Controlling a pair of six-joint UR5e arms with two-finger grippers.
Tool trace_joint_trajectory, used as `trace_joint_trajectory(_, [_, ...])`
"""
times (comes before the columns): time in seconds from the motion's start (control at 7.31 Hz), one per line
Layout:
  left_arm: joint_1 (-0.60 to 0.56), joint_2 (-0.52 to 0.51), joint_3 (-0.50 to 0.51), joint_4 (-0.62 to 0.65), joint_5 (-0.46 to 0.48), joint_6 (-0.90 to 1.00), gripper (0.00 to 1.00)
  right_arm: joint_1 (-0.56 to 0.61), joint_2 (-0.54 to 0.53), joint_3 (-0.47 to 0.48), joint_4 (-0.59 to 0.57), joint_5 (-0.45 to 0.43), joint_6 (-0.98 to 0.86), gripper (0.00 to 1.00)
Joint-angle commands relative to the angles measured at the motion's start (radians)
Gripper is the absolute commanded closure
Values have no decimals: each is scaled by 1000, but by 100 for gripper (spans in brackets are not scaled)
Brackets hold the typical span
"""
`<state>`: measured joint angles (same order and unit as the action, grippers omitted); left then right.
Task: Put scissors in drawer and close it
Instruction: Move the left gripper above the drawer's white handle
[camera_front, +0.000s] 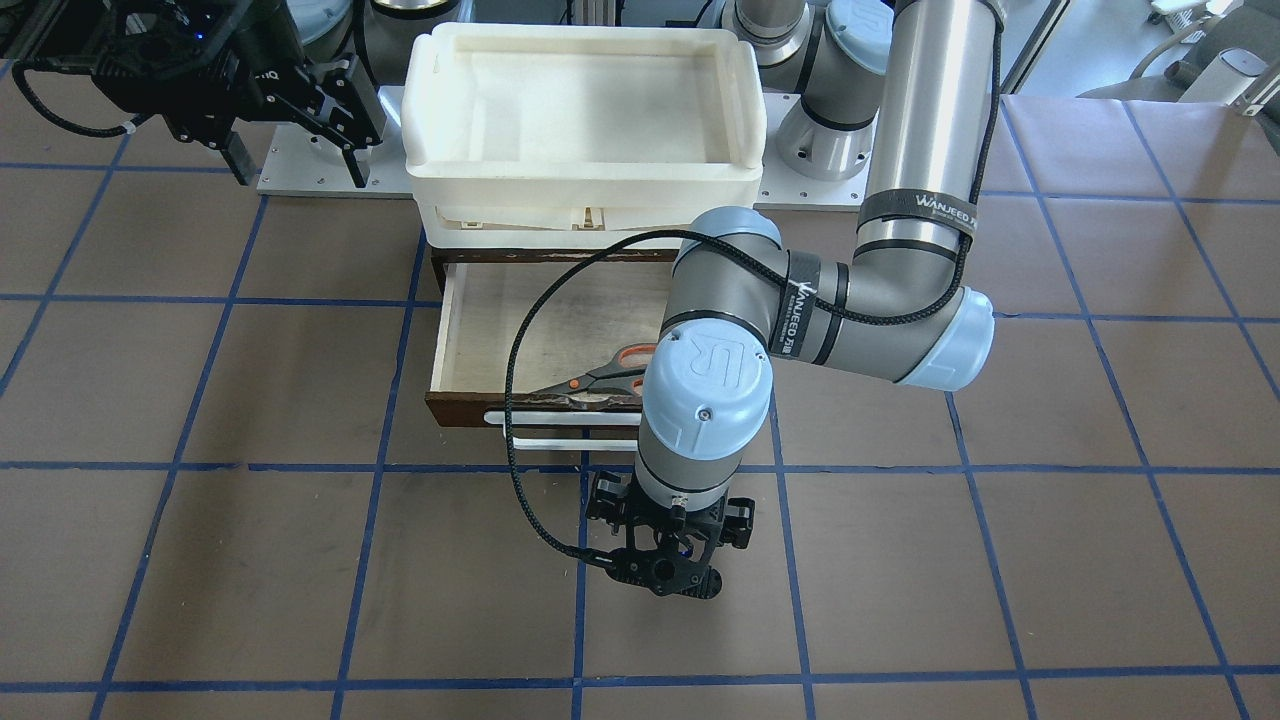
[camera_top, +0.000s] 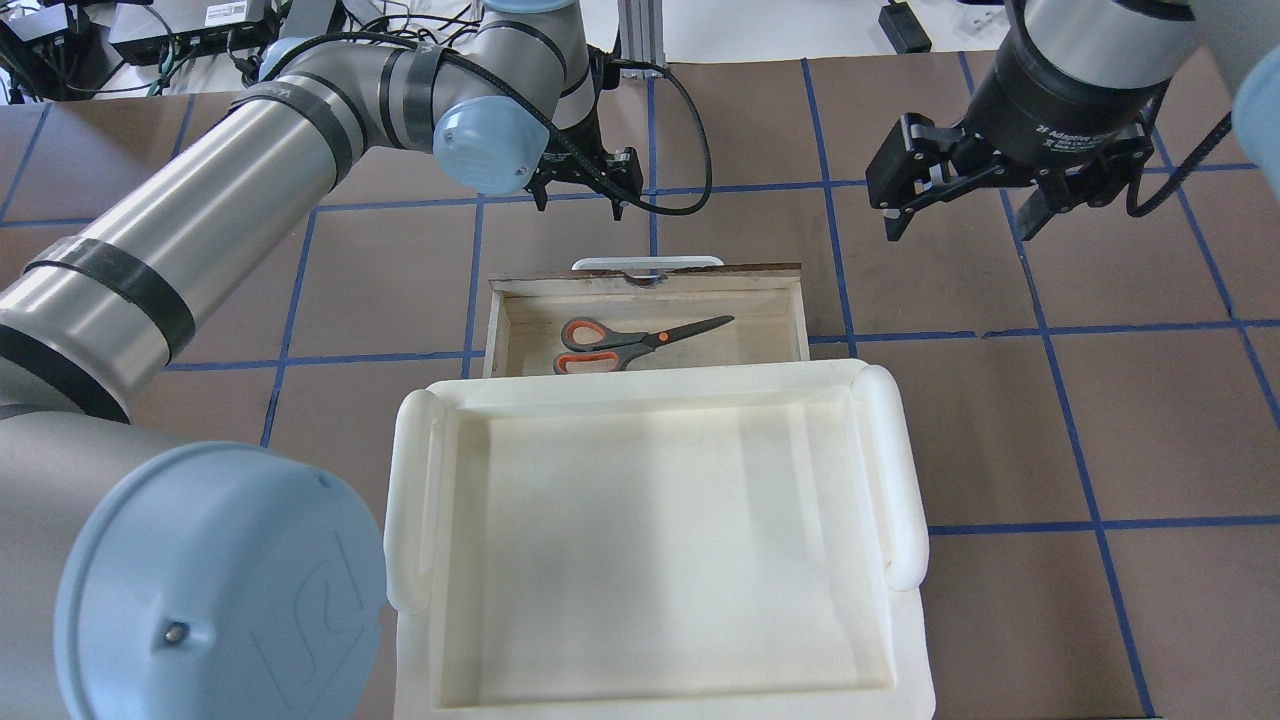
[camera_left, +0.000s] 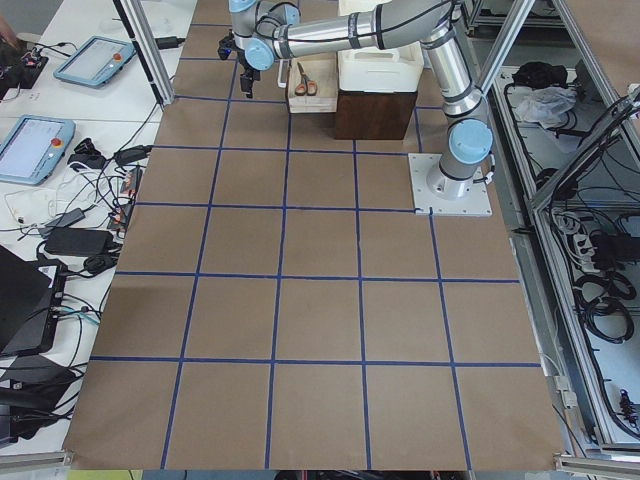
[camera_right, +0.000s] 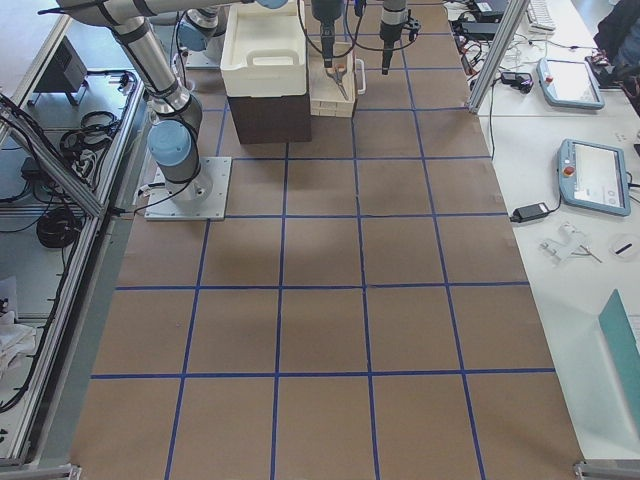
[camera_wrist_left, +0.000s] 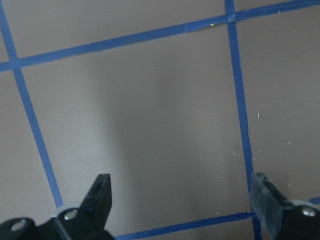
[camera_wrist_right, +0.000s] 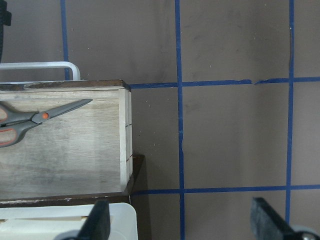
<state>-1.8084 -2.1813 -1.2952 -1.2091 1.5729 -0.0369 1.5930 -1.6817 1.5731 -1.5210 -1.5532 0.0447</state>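
Note:
The scissors (camera_top: 630, 343) lie flat inside the open drawer (camera_top: 497, 330), with their orange-lined loops towards my left. They also show in the front view (camera_front: 610, 378) and the right wrist view (camera_wrist_right: 35, 120). The drawer's white bar handle (camera_top: 647, 262) points away from me. My left gripper (camera_top: 580, 205) hangs open and empty over the bare table just beyond the handle. Its wrist view (camera_wrist_left: 181, 190) shows only the table between the fingers. My right gripper (camera_top: 958, 232) is open and empty, raised to the right of the drawer.
A white plastic tray (camera_top: 900, 470) sits on top of the dark cabinet, above the drawer. The left arm's black cable (camera_front: 515, 420) loops over the drawer front. The brown table with blue tape lines surrounds the cabinet.

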Motion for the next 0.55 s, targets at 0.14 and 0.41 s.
trace_joint_trajectory(0.14, [-6, 0, -15, -20, 2, 0, 0, -1, 91, -14, -147, -11, -40, 0])
trace_joint_trajectory(0.41, [-6, 20, -27, -47, -1, 2, 0, -11, 135, -69, -157, -13, -42, 0])
